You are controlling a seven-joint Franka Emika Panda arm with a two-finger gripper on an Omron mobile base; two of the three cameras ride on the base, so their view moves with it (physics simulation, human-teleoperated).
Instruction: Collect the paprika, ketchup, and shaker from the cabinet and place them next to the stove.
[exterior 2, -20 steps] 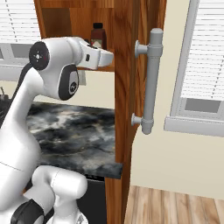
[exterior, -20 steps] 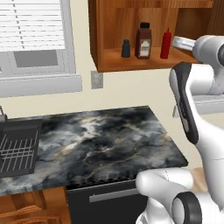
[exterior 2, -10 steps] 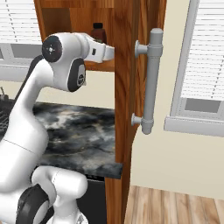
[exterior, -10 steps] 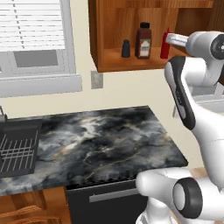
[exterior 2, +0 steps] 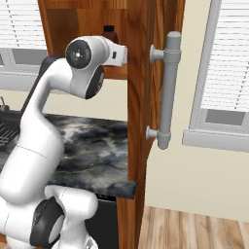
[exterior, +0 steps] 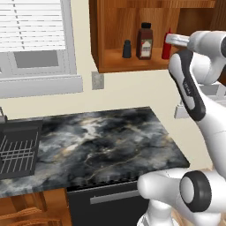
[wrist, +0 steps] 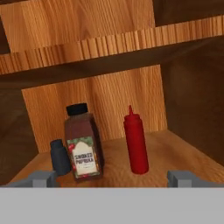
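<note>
Paprika (wrist: 83, 142), ketchup (wrist: 135, 142), shaker (wrist: 59, 156) all upright on cabinet (exterior: 114, 26) shelf, ketchup nearest my claw (wrist: 111, 177). Claw wide open, empty. I judge ketchup light, squeezable, smooth (may slip): pinch mid-body, gently. Paprika stiffer, wider: grip below cap.

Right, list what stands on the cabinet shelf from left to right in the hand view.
shaker → paprika → ketchup
</note>
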